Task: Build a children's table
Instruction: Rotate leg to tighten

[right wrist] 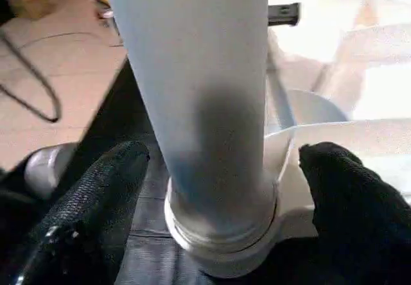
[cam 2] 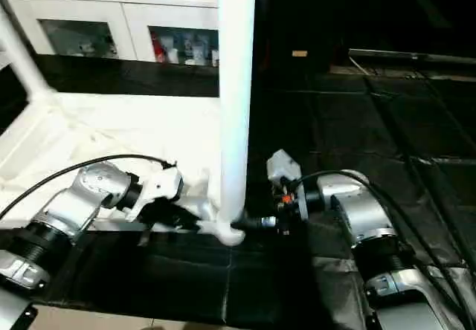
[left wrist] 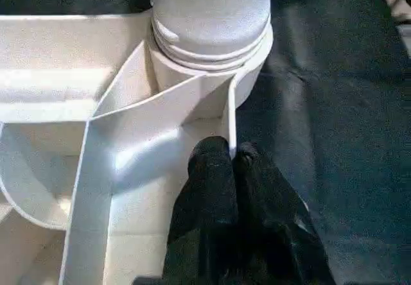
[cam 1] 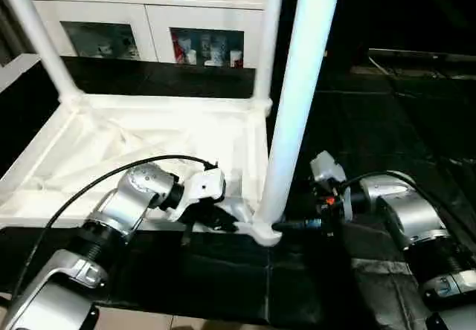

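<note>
The upturned top (cam 1: 149, 140) lies at 11 o'clock, a leg (cam 1: 297, 99) standing in its near corner socket. Left gripper (left wrist: 229, 160) pinches a rib; right gripper (right wrist: 218, 169) straddles the leg, jaws wide. Light, stiff, slick plastic: grip low.

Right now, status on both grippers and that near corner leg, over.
Left gripper shut on tabletop rib beside the socket. Right gripper open, fingers straddling the near leg, apart from it. Leg upright in its corner socket. Nothing in the way.
</note>
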Robot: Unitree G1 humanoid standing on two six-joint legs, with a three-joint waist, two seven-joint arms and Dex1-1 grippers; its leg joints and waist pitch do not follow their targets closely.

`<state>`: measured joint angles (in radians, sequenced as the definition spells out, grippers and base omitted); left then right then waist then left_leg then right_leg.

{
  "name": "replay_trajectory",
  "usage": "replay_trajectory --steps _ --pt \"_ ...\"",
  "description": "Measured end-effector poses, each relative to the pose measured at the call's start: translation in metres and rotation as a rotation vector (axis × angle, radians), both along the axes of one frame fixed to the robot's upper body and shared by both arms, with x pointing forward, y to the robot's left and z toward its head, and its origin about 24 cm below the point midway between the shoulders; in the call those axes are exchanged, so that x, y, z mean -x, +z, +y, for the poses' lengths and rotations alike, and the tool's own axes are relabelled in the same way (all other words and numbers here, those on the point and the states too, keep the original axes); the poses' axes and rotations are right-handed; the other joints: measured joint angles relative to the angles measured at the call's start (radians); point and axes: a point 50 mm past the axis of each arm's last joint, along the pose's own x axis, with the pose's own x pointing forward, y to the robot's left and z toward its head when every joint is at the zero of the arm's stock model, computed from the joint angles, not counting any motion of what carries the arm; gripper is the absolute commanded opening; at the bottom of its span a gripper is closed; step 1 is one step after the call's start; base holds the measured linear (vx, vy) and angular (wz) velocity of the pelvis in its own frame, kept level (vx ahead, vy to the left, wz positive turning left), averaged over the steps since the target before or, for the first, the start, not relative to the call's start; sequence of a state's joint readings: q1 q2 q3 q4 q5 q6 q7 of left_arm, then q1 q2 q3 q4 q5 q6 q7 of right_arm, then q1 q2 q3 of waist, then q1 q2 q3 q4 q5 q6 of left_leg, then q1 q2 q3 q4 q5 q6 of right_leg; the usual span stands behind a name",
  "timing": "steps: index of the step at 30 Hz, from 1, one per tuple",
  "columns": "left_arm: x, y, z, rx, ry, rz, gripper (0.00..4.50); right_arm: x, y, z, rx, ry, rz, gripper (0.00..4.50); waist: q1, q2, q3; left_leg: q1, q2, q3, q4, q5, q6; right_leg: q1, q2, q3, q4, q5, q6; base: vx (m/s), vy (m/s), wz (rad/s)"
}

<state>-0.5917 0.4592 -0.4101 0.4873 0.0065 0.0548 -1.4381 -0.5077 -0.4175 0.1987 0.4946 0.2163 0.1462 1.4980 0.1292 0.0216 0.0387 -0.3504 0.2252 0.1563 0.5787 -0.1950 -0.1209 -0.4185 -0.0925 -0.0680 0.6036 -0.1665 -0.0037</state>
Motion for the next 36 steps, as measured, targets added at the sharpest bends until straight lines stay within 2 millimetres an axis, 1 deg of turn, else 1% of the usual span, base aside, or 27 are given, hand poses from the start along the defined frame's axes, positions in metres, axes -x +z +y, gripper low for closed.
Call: replay_trajectory --steps 2,3,6,8,11,12,14,16,22,27,29,30,31,33,34,36 --pt "0.001 0.001 0.0 -0.004 -0.014 -0.002 0.0 0.001 0.0 0.001 -0.01 0.018 0.009 3.53 0.004 -0.001 0.0 0.0 0.0 0.0 0.0 0.0 0.0 0.0 0.0 0.0 0.001 0.0 0.0 0.0 0.0 0.0" --pt "0.001 0.001 0.0 -0.004 -0.02 -0.002 0.0 0.001 0.0 0.001 -0.012 0.02 0.014 3.53 0.007 -0.001 0.0 0.0 0.0 0.0 0.001 0.0 0.0 0.0 0.0 0.0 0.002 0.0 0.0 0.0 0.0 0.0" --pt "0.004 0.001 -0.002 -0.002 -0.044 0.0 0.0 0.001 -0.003 0.001 -0.019 0.032 0.034 3.2 0.015 -0.001 0.001 0.0 0.0 0.0 0.001 0.0 0.0 -0.001 0.0 0.0 0.002 0.0 0.0 0.0 0.0 0.0" --pt "0.004 0.001 -0.002 -0.003 -0.047 0.003 0.0 0.002 -0.003 0.003 -0.029 0.042 0.038 3.02 0.015 -0.001 0.001 0.0 0.0 0.0 0.001 0.0 0.0 -0.001 0.0 0.0 0.003 0.0 0.0 0.0 0.0 0.0" --pt "0.004 0.001 -0.002 -0.003 -0.047 0.003 0.0 0.003 -0.003 0.005 -0.037 0.055 0.047 2.95 0.015 -0.001 0.001 0.0 0.0 0.0 0.003 0.0 0.0 -0.001 0.0 0.001 0.004 0.0 0.0 0.0 0.0 0.0" --pt "0.005 0.001 -0.003 -0.004 -0.049 0.004 0.0 0.003 -0.003 0.005 -0.04 0.057 0.05 2.68 0.015 -0.001 0.001 0.0 0.0 0.0 0.003 0.0 0.0 -0.001 0.0 0.001 0.004 0.0 0.0 0.0 0.0 0.0" --pt "0.005 0.0 -0.003 -0.006 -0.05 0.004 0.0 0.004 -0.004 0.007 -0.046 0.065 0.067 2.6 0.015 -0.001 0.001 0.0 0.0 0.0 0.004 0.0 0.0 0.0 0.0 0.001 0.005 0.0 0.0 0.0 0.0 0.0" --pt "0.005 0.0 -0.003 -0.007 -0.051 0.005 0.0 0.004 -0.005 0.009 -0.049 0.073 0.079 2.28 0.014 -0.001 0.001 0.001 0.0 0.0 0.004 0.0 0.0 0.0 0.0 0.001 0.005 0.0 0.0 0.0 0.0 0.0" --pt "0.005 0.0 -0.002 -0.009 -0.038 0.013 0.0 0.004 -0.005 0.01 -0.051 0.067 0.089 2.05 0.014 -0.001 0.001 0.001 0.0 0.0 0.006 0.0 0.0 0.0 0.0 0.001 0.006 0.0 0.0 0.0 0.0 0.0" --pt "-0.001 -0.002 -0.006 -0.004 0.067 0.023 0.0 0.001 -0.007 0.011 -0.046 -0.046 0.089 2.02 0.011 0.0 0.0 0.003 0.0 0.0 0.006 0.0 0.0 0.001 0.0 0.002 0.007 0.001 -0.001 0.0 0.0 0.0" --pt "-0.007 -0.005 -0.006 0.009 0.185 0.02 0.0 -0.004 -0.01 0.013 -0.047 -0.175 0.077 2.02 0.006 0.0 0.0 0.005 0.0 0.0 0.006 0.0 0.0 0.002 0.0 0.002 0.007 0.0 0.0 0.0 0.0 0.0" --pt "-0.011 -0.005 -0.005 0.009 0.244 0.01 0.0 -0.008 -0.011 0.017 -0.053 -0.249 0.066 2.02 -0.003 0.0 0.0 0.007 0.0 0.0 0.006 0.001 -0.001 0.002 0.0 0.002 0.007 -0.001 0.003 0.0 0.0 0.0" --pt "-0.015 -0.006 -0.006 0.012 0.294 0.007 0.0 -0.011 -0.012 0.02 -0.049 -0.322 0.052 2.01 -0.018 0.001 -0.001 0.008 -0.001 0.0 0.006 0.001 -0.002 0.003 0.0 0.002 0.007 -0.001 0.003 0.0 0.0 0.0" --pt "-0.019 -0.009 -0.011 0.034 0.385 0.01 0.0 -0.017 -0.013 0.022 -0.028 -0.434 0.026 2.0 -0.036 0.003 -0.002 0.012 -0.002 0.0 0.006 0.001 -0.002 0.006 0.0 0.004 0.006 -0.001 0.004 0.0 0.0 0.0" --pt "-0.024 -0.011 -0.017 0.048 0.454 0.012 0.0 -0.023 -0.013 0.024 -0.02 -0.525 0.022 1.99 -0.045 0.004 -0.002 0.016 -0.002 0.0 0.006 0.001 -0.002 0.009 0.0 0.004 0.005 -0.002 0.004 0.0 0.0 0.0" --pt "-0.029 -0.013 -0.024 0.066 0.537 0.015 0.0 -0.03 -0.012 0.029 -0.001 -0.623 0.009 1.99 -0.053 0.004 -0.002 0.018 -0.002 -0.001 0.005 0.001 -0.002 0.01 0.0 0.003 0.003 -0.002 0.004 0.0 0.0 0.0"
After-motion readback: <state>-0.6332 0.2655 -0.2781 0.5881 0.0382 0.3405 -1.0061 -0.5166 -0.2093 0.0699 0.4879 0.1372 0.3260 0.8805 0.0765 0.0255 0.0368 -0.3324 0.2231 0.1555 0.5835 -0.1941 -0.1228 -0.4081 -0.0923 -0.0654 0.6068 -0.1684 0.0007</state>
